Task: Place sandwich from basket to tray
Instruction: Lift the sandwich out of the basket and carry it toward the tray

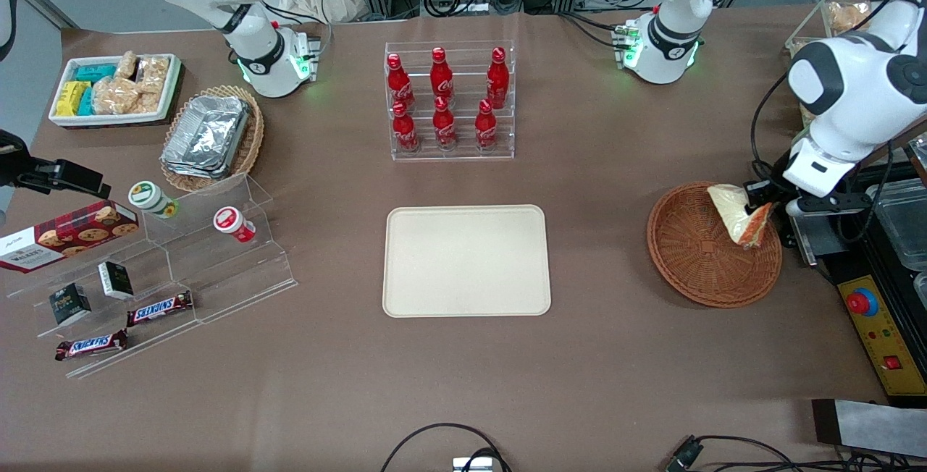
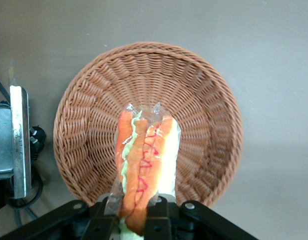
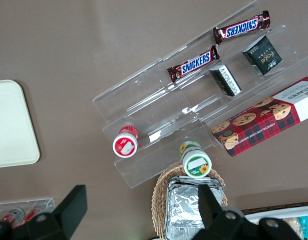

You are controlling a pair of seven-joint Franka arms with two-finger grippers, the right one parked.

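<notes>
Sandwich (image 1: pixel 740 217) lifting is the step in hand: the wrapped wedge sits clamped in the gripper (image 1: pixel 757 213), raised over the round wicker basket (image 1: pixel 695 255) at the right of the front frame. In the wrist view the jaws pinch one end of the sandwich (image 2: pixel 144 165), so its orange and green filling faces the camera with the basket (image 2: pixel 203 90) spread beneath it. Whether the free end touches the weave or hangs just above it cannot be told.

Next, by my judgement, the arm needs to raise the sandwich free of the basket rim, carry it sideways toward the middle of the bench, and lower it onto the cream tray (image 1: pixel 466 260), which lies bare at the centre of the front frame, well apart from the basket.

The working arm enters from the upper right of the front frame, elbow bent, its wrist angled down and inward over the basket's edge.
</notes>
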